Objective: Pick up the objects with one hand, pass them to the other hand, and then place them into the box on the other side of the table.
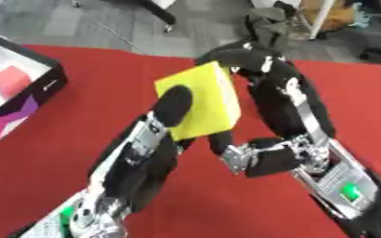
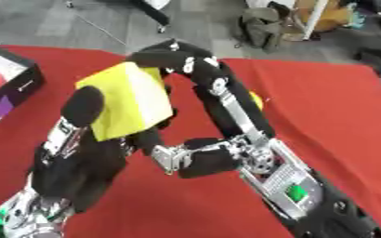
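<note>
The yellow block [image 1: 198, 100] is held above the red table [image 1: 63, 153], between both hands and well right of the box [image 1: 19, 93]. The handover will go well if the left hand [image 1: 157, 135] closes round the block before the right hand [image 1: 263, 83] lets go. Right-hand fingers curl over its top and far side; the left thumb is in front of it.

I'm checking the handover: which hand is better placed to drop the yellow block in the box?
Left. The box sits at the table's left edge, on the left hand's side. Only the right hand holds the yellow block.
</note>
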